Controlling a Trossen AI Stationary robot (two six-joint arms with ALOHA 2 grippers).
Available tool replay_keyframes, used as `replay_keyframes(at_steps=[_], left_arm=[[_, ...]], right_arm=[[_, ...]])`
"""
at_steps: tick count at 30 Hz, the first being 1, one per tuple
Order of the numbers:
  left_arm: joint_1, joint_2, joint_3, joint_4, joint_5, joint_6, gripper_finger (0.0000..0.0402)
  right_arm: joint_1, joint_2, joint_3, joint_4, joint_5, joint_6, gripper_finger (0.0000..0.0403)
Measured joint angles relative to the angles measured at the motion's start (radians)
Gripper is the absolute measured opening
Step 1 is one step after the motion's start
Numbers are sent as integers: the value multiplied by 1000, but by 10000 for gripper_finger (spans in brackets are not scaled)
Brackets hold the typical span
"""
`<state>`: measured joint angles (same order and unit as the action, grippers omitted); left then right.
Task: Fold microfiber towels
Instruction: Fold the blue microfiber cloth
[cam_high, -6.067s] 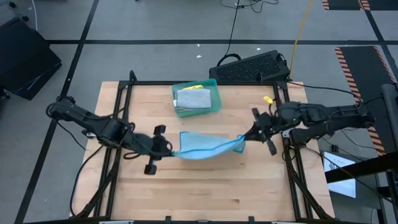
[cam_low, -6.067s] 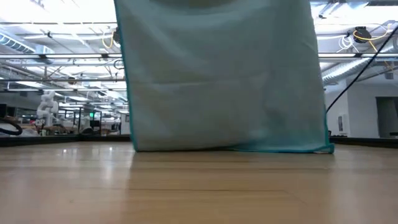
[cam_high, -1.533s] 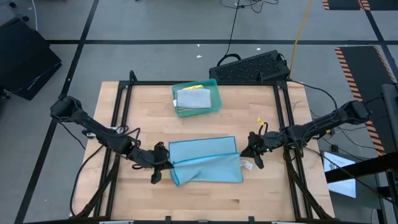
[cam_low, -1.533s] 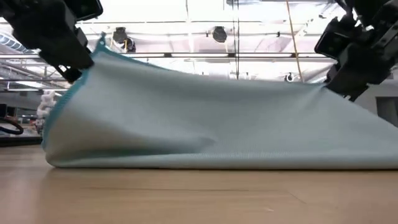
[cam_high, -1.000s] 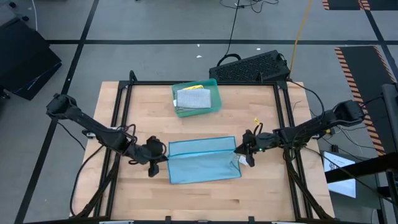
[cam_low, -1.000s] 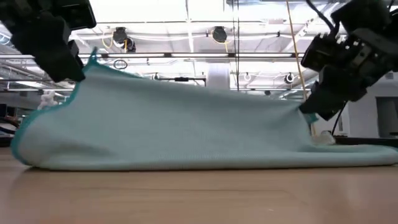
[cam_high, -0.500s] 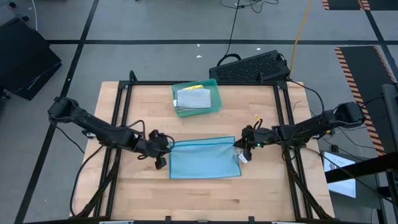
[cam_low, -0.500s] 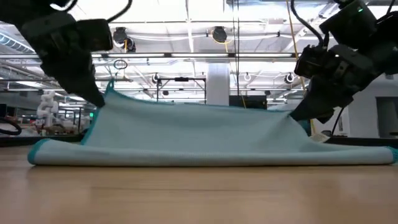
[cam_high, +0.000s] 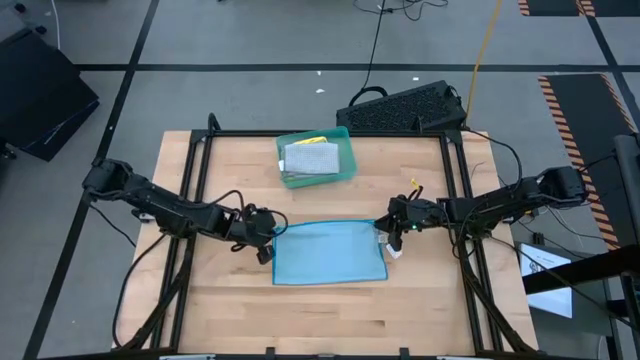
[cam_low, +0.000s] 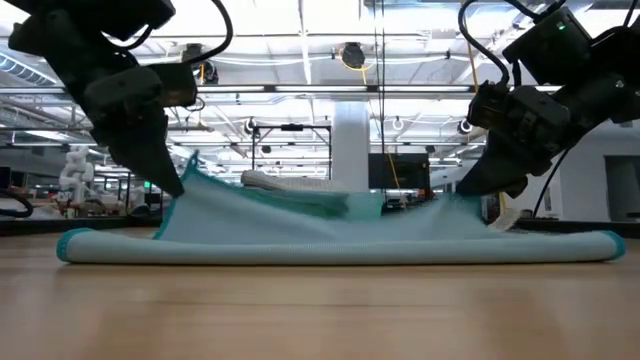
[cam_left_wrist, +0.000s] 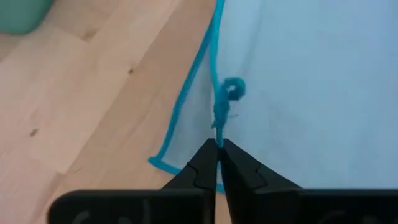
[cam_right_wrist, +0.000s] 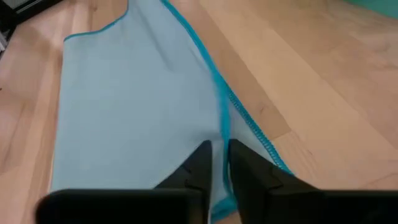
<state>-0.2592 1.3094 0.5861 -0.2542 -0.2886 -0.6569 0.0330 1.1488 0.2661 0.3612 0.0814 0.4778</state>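
Light blue towel (cam_high: 328, 252) lies folded in half, near-flat on the table (cam_high: 420, 310), center, a bit toward 6 o'clock. Left end effector (cam_high: 268, 238) at its 10 o'clock corner, fingers together, pinching a bunched bit of the teal hem. Right end effector (cam_high: 391, 232) at the towel's 2 o'clock corner, fingers slightly apart w/ the hem between them; can't tell if it grips. Teal tray (cam_high: 345, 160) at the table's 12 o'clock holds a grey folded towel (cam_high: 311, 158) w/ a yellow one (cam_high: 312, 140) under it.
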Motion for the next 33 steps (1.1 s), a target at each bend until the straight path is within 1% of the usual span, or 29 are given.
replay_keyframes(at_steps=[3, 8, 11, 14, 17, 21, 24, 26, 29, 33], left_arm=[[10, 0, 0, 1, -1, 0, 48], [28, 0, 0, -3, -1, -1, 116], [30, -19, 0, -7, 16, 7, 147], [19, -42, 9, 5, 31, 11, 161], [-11, -48, 9, 98, 12, 42, 159], [-60, 7, -8, 258, -21, 94, 142], [-105, 68, -11, 294, -84, 87, 125], [-127, 117, -11, 299, -101, 58, 114], [-156, 191, -12, 308, -97, 7, 98], [-187, 290, -11, 313, -50, -63, 86]], right_arm=[[0, 0, 0, 1, 0, 7, 92], [0, -12, 0, 1, 0, -4, 146], [0, -46, 0, 0, -4, -14, 161], [12, -86, 0, 6, -27, -26, 163], [53, -92, 0, 27, -57, -55, 154], [119, -36, -1, 111, -24, -112, 123], [161, 51, 0, 258, 16, -136, 93], [179, 119, 0, 363, 25, -151, 72], [192, 238, 0, 511, 26, -158, 43], [195, 391, 0, 676, 32, -164, 16]])
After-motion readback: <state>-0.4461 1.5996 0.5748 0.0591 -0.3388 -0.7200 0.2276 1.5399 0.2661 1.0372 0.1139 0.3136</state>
